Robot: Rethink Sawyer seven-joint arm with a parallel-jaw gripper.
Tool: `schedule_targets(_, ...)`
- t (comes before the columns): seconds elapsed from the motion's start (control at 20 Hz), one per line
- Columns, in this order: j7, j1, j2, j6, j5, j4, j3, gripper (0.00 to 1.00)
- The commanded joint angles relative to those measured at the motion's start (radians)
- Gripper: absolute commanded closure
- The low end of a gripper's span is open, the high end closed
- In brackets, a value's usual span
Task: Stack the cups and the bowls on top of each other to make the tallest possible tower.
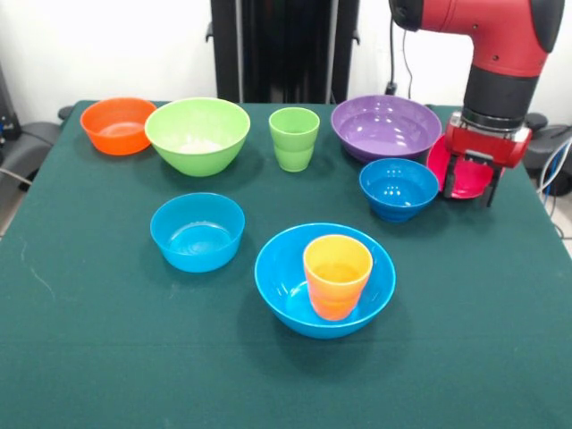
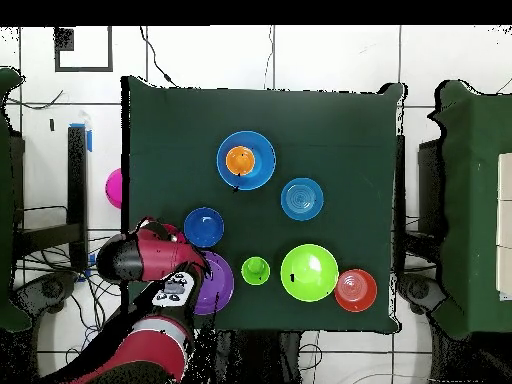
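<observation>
My gripper (image 1: 472, 189) hangs at the right of the table, open beside a small pink-red bowl (image 1: 449, 172) that sits tilted on edge; the same pink-red bowl (image 2: 113, 188) shows in the overhead view. An orange-yellow cup (image 1: 337, 275) stands upright inside the large blue bowl (image 1: 284, 286), the only stack. Standing separately are a small blue bowl (image 1: 399, 189) just left of the gripper, a purple bowl (image 1: 386, 127), a green cup (image 1: 294, 138), a lime green bowl (image 1: 197, 134), an orange bowl (image 1: 118, 125) and a second small blue bowl (image 1: 197, 231).
All of it rests on a dark green cloth-covered table (image 1: 107, 340). In the overhead view my arm (image 2: 150, 262) covers part of the purple bowl (image 2: 218, 285). Cables and chairs surround the table.
</observation>
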Motion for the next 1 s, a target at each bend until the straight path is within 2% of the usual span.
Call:
schedule_targets(0.05, 0.144, -0.014, 0.024, -0.014, -0.017, 0.043, 0.093, 0.00)
schedule_targets(0.6, 0.142, -0.008, -0.043, 0.046, -0.013, 0.080, 0.096, 0.00)
schedule_targets(0.85, 0.146, 0.037, -0.114, 0.162, 0.012, 0.088, 0.055, 0.00)
schedule_targets(1.0, 0.142, 0.038, -0.131, 0.191, 0.011, 0.088, 0.049, 0.00)
